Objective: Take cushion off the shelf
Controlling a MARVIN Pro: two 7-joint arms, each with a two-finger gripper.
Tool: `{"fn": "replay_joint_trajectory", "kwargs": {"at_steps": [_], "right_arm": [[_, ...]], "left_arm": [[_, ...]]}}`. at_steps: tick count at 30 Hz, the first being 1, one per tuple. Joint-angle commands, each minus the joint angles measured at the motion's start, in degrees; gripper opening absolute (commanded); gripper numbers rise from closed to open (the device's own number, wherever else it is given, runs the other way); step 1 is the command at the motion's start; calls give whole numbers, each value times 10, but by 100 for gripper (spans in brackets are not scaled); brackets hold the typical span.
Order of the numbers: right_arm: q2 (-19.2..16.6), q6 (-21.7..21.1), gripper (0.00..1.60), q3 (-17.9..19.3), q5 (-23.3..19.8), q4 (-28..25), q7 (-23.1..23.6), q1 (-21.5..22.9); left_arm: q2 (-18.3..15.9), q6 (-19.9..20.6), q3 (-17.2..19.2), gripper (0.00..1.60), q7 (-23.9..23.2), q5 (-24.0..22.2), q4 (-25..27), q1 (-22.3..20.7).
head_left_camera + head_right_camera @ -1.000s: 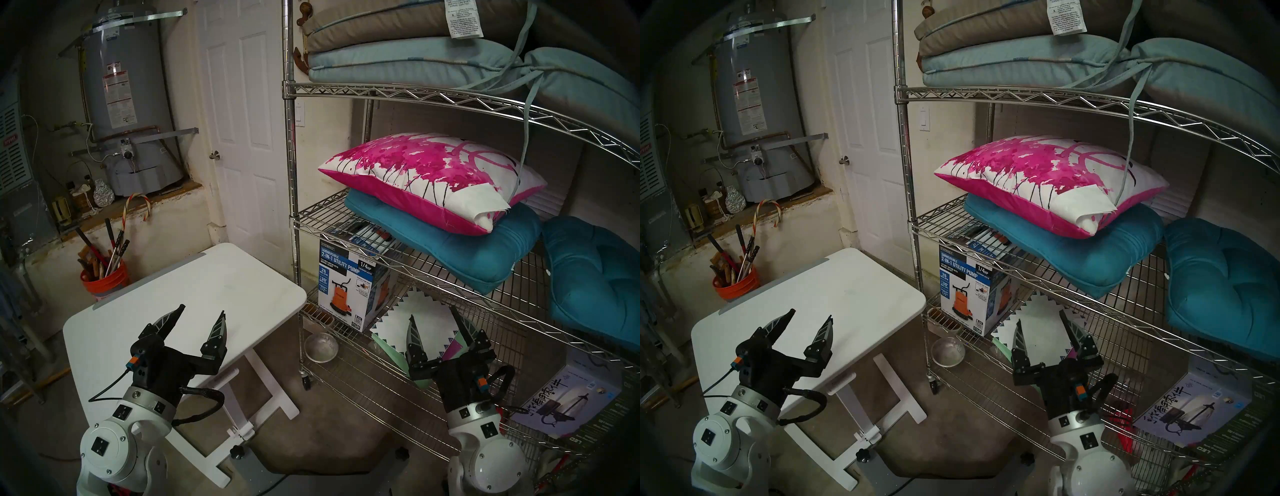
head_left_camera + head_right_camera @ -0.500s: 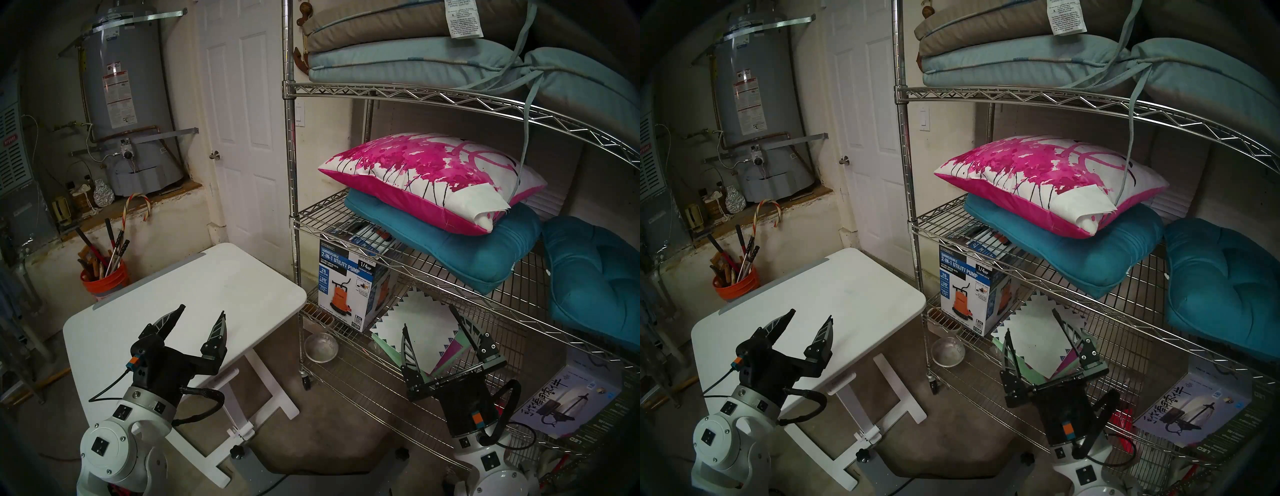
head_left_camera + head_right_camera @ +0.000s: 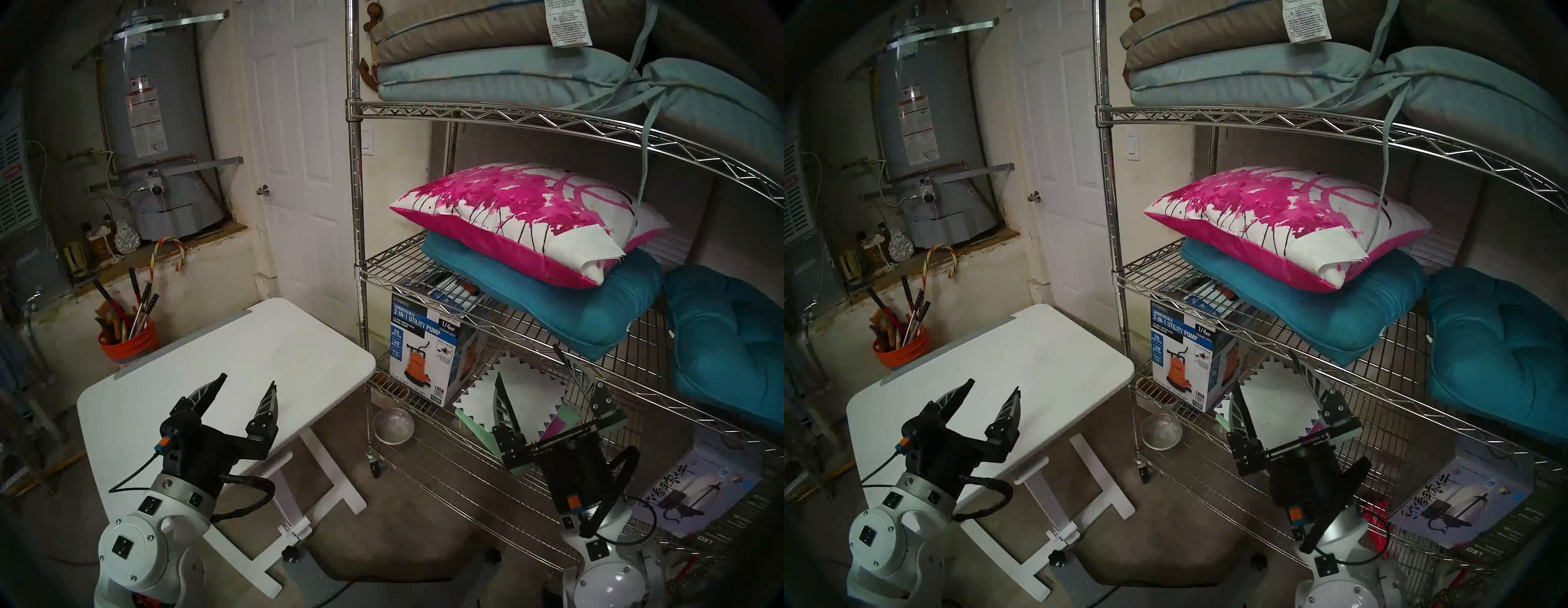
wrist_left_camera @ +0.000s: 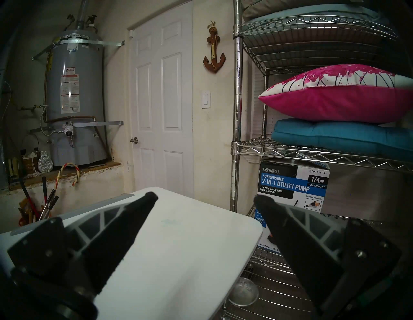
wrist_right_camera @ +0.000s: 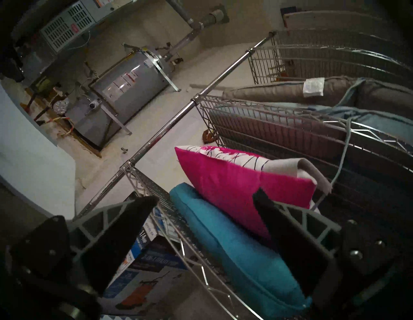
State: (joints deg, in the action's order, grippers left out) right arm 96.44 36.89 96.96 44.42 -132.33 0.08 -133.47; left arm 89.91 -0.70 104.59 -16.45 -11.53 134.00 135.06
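**Cushion waits on shelf as pincers stand apart**

The cushion (image 3: 526, 216) lies on a teal pad (image 3: 547, 305) on the middle tier of the shelf (image 3: 354, 170), untouched. The right pincer (image 3: 530, 365), fingers spread and empty, hangs tilted just below that tier's front edge. The left pincer (image 3: 248, 382), also spread and empty, hovers over the white surface (image 3: 254, 339) left of the shelf.

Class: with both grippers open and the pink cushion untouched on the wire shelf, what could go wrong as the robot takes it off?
1. A strap from the pads above hangs onto the cushion and may snag.
2. The teal seat cushion beneath may get dragged along.
3. The right gripper, open beside the shelf, could catch its wires.
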Motion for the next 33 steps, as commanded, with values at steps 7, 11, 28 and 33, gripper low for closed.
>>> {"fn": "replay_joint_trajectory", "kwargs": {"at_steps": [7,11,28,33], "right_arm": [[-25,-17,160,16,58,-2,-18,104],[-38,-27,160,25,65,6,-17,131],[-132,-68,160,56,97,33,-30,221],[-158,-77,160,59,94,42,-31,252]], "left_arm": [[0,-2,0,160,0,0,10,-1],[0,-2,0,160,0,0,10,-1],[0,-2,0,160,0,0,9,-2],[0,-2,0,160,0,0,10,-2]]}}
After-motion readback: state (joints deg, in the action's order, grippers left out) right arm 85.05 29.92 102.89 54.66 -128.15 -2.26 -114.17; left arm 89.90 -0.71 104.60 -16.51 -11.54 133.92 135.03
